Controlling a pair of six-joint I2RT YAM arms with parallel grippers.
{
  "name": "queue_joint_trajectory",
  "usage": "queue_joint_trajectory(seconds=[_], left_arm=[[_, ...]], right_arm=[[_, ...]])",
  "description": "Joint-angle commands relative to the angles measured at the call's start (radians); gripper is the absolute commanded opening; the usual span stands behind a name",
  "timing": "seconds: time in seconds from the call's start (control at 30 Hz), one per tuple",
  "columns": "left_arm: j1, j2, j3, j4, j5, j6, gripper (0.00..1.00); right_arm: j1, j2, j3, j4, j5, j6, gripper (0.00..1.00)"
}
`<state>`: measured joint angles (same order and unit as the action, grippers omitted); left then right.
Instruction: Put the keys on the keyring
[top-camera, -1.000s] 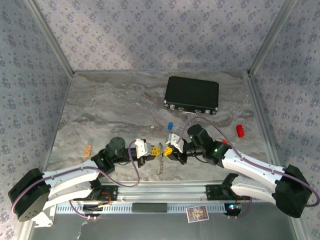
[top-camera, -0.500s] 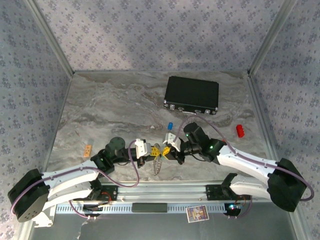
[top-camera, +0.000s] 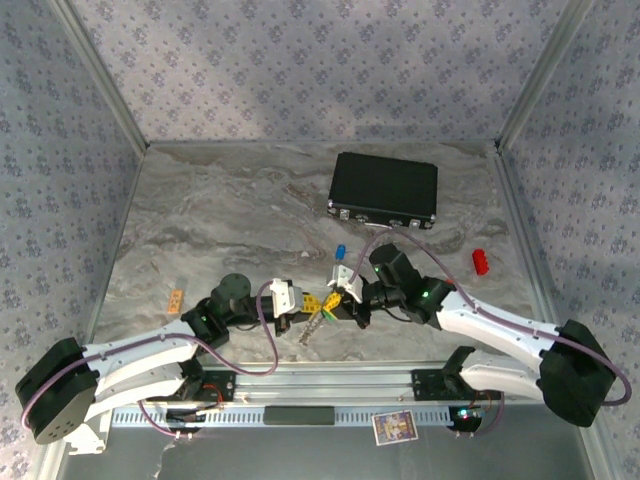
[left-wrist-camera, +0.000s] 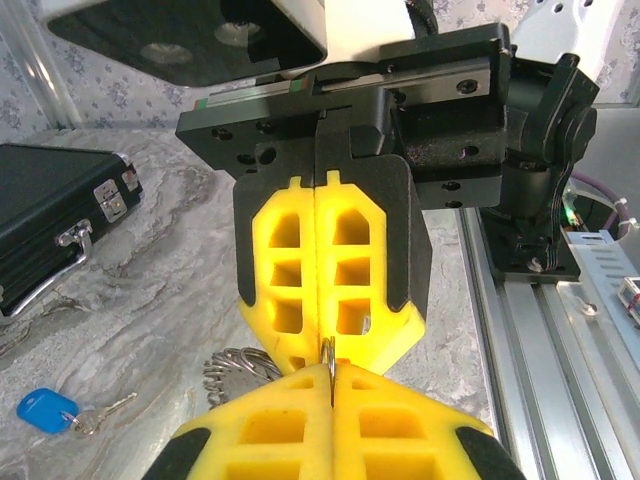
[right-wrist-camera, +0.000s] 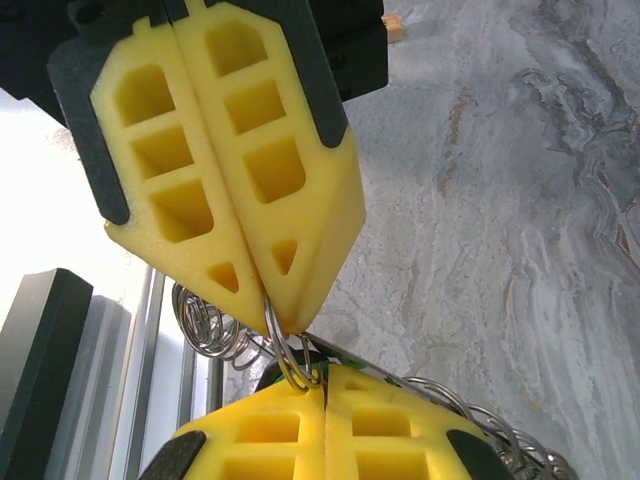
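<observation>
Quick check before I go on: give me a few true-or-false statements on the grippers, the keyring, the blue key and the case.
1. The left gripper and right gripper are both shut, tip to tip. True.
2. The blue key is threaded on the keyring. False: it lies on the table, apart from both grippers.
3. The black case stands open. False: its lid is closed.
4. The keyring hangs at the grippers' fingertips. True.

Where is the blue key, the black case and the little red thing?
blue key (left-wrist-camera: 45, 410), left wrist view, on its blue plastic head.
black case (top-camera: 385, 187), top view, on the middle of its lid.
red thing (top-camera: 480, 261), top view, on its middle.
</observation>
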<state>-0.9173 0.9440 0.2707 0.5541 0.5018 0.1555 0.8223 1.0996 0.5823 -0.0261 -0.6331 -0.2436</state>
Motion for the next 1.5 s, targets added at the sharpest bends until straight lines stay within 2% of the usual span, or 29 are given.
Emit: queue_joint_trajectory(seconds=[0.0,0.13,0.27,0.33,0.4,0.47,0.6,0.77,0.87,1.03,1.1,1.17,1.23,1.33,1.47], left_arm=[[-0.012,-0.007,0.031,0.048,0.06,-0.008,0.0],[-0.013,-0.014,0.029,0.061,0.049,-0.011,0.0],[-0.013,-0.016,0.025,0.06,0.035,-0.008,0.0],[-0.013,-0.014,0.022,0.06,0.032,-0.007,0.0],[-0.013,-0.009,0.018,0.061,0.028,-0.008,0.0],[-0.012,-0.007,0.014,0.065,0.021,-0.009,0.0],[-0.012,-0.003,0.01,0.068,0.006,-0.008,0.0],[-0.013,0.003,0.014,0.074,0.006,-0.013,0.0],[-0.012,0.0,0.012,0.075,0.006,-0.015,0.0],[-0.013,-0.008,0.012,0.064,0.001,-0.015,0.0],[-0.012,-0.01,0.013,0.05,-0.026,-0.016,0.0],[-0.013,-0.011,0.018,0.012,-0.043,-0.003,0.0],[-0.013,-0.003,0.039,-0.062,-0.056,0.015,0.07],[-0.013,0.013,0.058,-0.116,-0.053,0.031,0.12],[-0.012,0.032,0.068,-0.115,-0.032,0.034,0.12]], right_arm=[[-0.007,0.041,0.03,0.028,-0.053,-0.002,0.0],[0.0,0.078,0.037,0.016,-0.074,-0.002,0.0],[-0.003,0.04,0.026,0.0,-0.023,-0.007,0.01],[-0.005,0.002,0.013,0.002,0.007,-0.009,0.09],[-0.005,-0.04,0.001,-0.007,0.043,-0.014,0.28],[-0.004,-0.073,-0.006,-0.027,0.058,-0.029,0.33],[-0.001,-0.106,-0.017,-0.054,0.05,-0.042,0.35],[0.012,-0.1,-0.011,-0.011,0.041,-0.023,0.34],[0.017,-0.083,-0.001,0.005,0.04,-0.02,0.28],[0.019,-0.064,0.014,0.0,0.033,-0.022,0.06],[0.019,-0.065,0.027,-0.015,0.034,-0.025,0.0],[0.021,-0.067,0.043,-0.04,0.039,-0.035,0.0],[0.027,-0.067,0.062,-0.078,0.051,-0.051,0.0],[0.048,-0.058,0.099,-0.145,0.082,-0.082,0.0],[0.07,-0.04,0.134,-0.203,0.112,-0.11,0.0]])
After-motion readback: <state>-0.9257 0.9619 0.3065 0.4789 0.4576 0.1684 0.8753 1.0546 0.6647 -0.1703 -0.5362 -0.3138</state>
